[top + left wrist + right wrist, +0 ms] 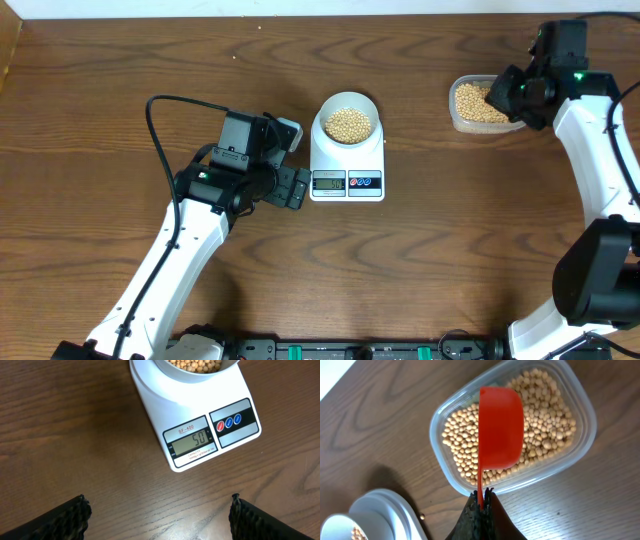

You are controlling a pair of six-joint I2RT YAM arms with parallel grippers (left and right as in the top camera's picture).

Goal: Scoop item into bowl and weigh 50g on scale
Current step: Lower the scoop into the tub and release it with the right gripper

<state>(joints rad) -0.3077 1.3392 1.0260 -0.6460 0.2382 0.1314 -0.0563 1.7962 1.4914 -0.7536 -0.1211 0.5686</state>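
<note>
Your right claw (482, 494) pinches the red scoop (500, 430), held ahead of it over the clear container (585, 425) of soybeans (545, 435). Your left claw (160, 510) is spread; just ahead, the scale (165, 400) reads 50 under the filled bowl (195, 377).

The scale (165, 395) looks glossy white plastic, the container (584, 410) clear plastic, the scoop (501, 430) smooth red plastic, the table (75, 435) grained wood.

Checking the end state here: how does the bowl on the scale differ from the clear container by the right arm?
The bowl is round and opaque white; the container is clear and rounded-rectangular. The bowl sits on the scale, which reads 50; the container sits on the table. The right gripper holds a red scoop over the container; nothing hangs over the bowl. Both hold tan beans.
</note>
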